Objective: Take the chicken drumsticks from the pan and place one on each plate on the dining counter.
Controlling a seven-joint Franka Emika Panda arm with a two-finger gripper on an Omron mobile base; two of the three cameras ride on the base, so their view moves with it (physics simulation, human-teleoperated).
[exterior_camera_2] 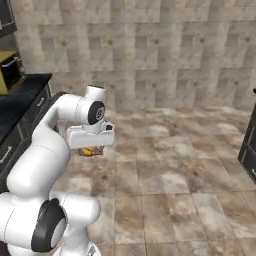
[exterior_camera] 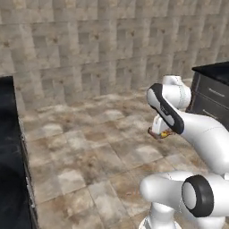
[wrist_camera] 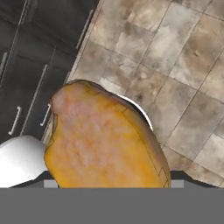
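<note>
Golden-orange chicken drumstick [wrist_camera: 103,140] is gripped in the claw [exterior_camera_2: 92,148], held wide around it, above the tiled floor [exterior_camera_2: 175,170], with the dark cabinet drawers [wrist_camera: 35,57] to its left.

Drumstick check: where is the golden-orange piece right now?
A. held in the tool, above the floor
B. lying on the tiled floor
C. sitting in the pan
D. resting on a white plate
A: the golden-orange drumstick sits in the tool, carried in the air with the tiled floor far beneath it.
</note>
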